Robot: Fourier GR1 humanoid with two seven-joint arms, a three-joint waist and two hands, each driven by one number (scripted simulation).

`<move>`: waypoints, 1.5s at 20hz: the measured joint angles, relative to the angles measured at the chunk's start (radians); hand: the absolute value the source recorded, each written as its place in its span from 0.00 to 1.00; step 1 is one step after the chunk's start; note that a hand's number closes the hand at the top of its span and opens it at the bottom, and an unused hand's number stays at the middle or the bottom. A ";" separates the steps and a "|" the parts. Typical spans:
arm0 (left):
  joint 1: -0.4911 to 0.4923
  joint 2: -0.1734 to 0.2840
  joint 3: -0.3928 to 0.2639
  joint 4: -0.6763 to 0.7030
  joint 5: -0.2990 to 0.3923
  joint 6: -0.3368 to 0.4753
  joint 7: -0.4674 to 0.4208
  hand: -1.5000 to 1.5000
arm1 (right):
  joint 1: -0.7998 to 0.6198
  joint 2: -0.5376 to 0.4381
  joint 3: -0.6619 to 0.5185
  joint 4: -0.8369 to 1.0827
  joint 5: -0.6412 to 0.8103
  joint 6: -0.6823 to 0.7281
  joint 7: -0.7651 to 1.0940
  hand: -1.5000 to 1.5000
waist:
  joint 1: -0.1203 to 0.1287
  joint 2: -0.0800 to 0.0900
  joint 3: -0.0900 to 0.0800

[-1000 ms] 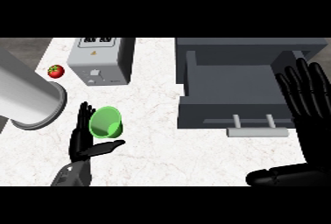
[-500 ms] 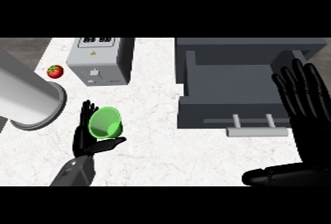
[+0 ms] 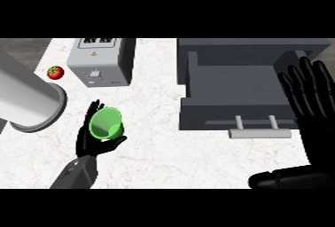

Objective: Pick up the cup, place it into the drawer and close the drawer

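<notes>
A green cup stands upright by my left hand, its mouth facing up toward the view. The fingers and thumb are open beside it at the counter's left, above the white marble top. At the right, the grey drawer stands pulled out, its inside bare, with a pale bar handle on its front. My right hand is open with fingers straight and pointing up, over the drawer's right edge. It holds nothing.
A grey toaster stands at the back, left of the drawer. A red tomato lies beside it. A large grey cylinder stands upright at the far left, close to the cup.
My left hand has moved slightly closer to the cup. The right hand has drifted a little to the right and upward over the drawer's edge.
</notes>
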 measured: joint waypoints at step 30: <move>0.120 0.031 -0.091 -0.430 0.009 -0.024 0.020 1.00 | 0.015 -0.010 -0.021 0.002 0.004 0.006 -0.009 0.00 | 0.019 -0.007 0.002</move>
